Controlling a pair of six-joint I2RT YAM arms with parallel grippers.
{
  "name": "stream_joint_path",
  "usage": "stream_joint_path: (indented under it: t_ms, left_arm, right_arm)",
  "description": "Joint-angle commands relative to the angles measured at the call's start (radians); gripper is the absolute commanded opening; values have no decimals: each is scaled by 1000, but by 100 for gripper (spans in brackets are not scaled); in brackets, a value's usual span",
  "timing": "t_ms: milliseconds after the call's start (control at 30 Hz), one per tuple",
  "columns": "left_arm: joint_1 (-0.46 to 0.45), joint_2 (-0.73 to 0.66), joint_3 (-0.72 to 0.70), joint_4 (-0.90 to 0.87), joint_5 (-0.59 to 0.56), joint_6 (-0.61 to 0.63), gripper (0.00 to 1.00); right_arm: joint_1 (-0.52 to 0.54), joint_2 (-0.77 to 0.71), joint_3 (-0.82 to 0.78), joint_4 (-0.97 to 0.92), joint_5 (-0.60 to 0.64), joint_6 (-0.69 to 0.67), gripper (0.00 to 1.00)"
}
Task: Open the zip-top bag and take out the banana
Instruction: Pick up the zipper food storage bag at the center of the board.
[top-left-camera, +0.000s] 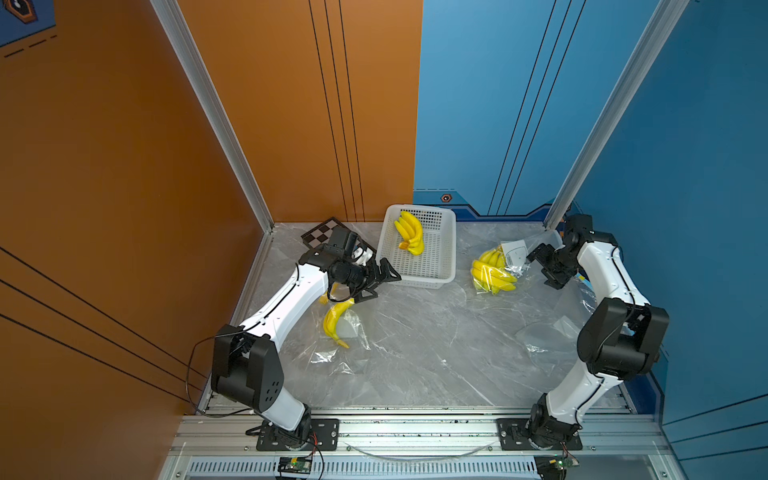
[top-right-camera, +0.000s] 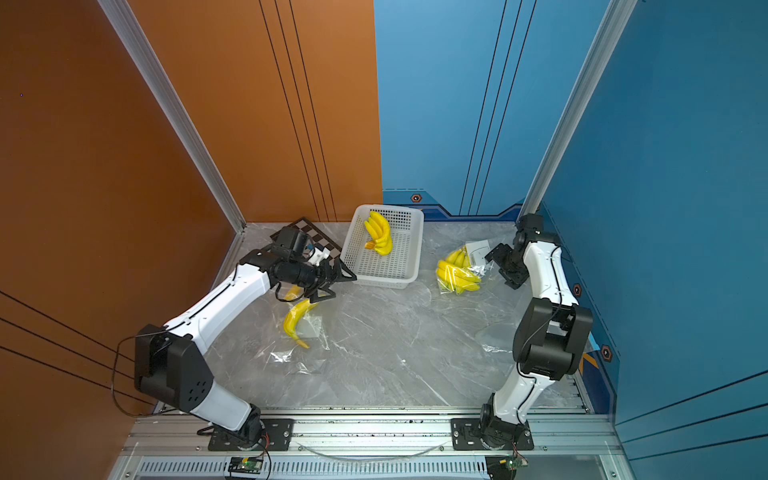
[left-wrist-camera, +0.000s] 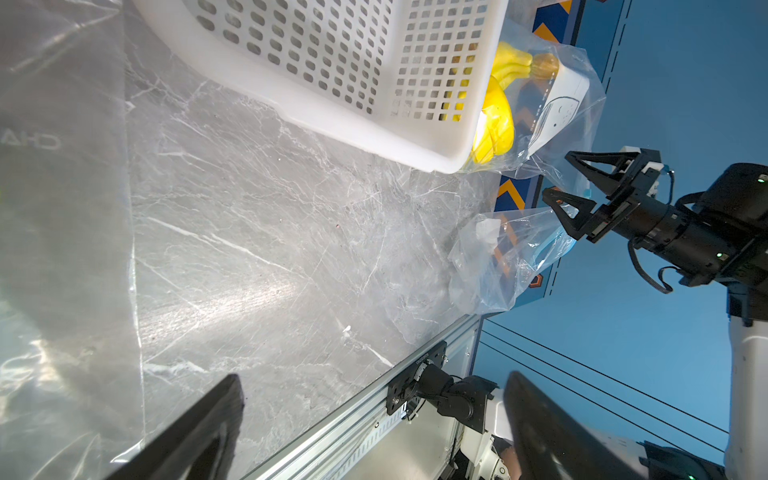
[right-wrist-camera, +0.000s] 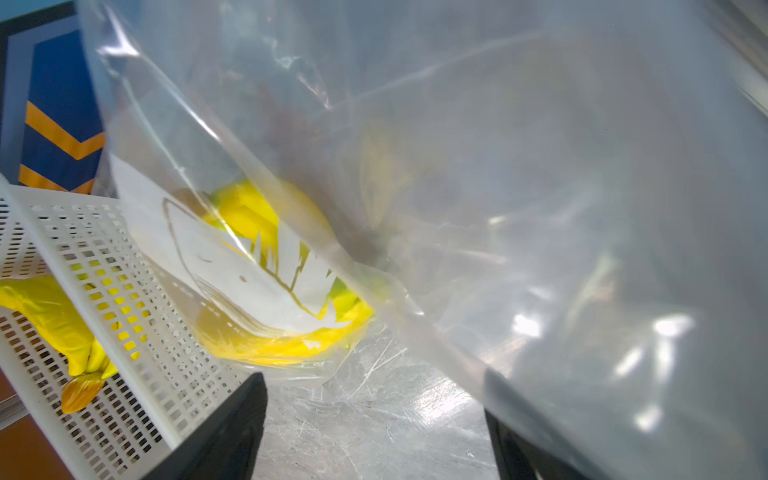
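Your right gripper (top-left-camera: 539, 271) gapes wide and empty, the zip-top bag (top-left-camera: 513, 253) holding the banana (top-left-camera: 492, 270) at its 9 o'clock. Your left gripper (top-left-camera: 384, 286), fully spread and empty, sits at 7 o'clock of the basket (top-left-camera: 419, 282).

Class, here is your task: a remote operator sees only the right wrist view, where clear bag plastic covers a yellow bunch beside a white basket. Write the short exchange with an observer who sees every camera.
Operator: Where is the left tool?
Observer: The left tool hangs open by the near wall of the white basket, holding nothing.
Operator: Are there any bananas outside my view?
Observer: Yes. Yellow bananas lie on the table under the left arm, amid clear plastic.
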Motion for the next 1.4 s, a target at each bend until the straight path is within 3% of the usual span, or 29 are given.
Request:
stream_joint_path:
  t_ms: [0, 167, 300, 533, 700, 867, 933, 1033, 1200, 1267, 1367]
  left_arm:
    - [1, 13, 36, -8, 17, 8, 98]
    - [1, 31, 43, -7, 19, 11, 98]
    - [-3, 53, 53, -7, 28, 18, 98]
    - [-17, 68, 62, -7, 40, 19, 98]
    - [-17, 71, 52, -7, 48, 12, 98]
    - [-19, 87, 53, -7, 60, 2, 98]
    - [-20, 96, 59, -7, 63, -3, 98]
    - [-21, 107, 69, -7, 64, -10, 98]
    - [-22, 117, 79, -7, 67, -20, 98]
    - [-22, 114, 83, -7, 66, -21, 98]
    - [-20, 104, 85, -7, 66, -19, 98]
  right_arm:
    - [6, -10, -12, 39, -8, -1, 82]
    - [24, -78, -83, 17, 14, 53, 85]
    - [30, -146, -188, 52, 55, 106, 96]
    - [31, -151, -256, 192, 77, 138, 97]
    - [45, -175, -384, 547, 51, 106, 94]
    - [51, -157, -405, 800, -24, 82, 89]
    - [52, -139, -401, 851, -46, 75, 85]
    - [53, -131, -416, 934, -80, 73, 69]
    - [60, -96, -389, 935, -148, 33, 7]
    - [77, -98, -356, 895, -168, -15, 0]
    - [123, -140, -292, 807, -173, -123, 0]
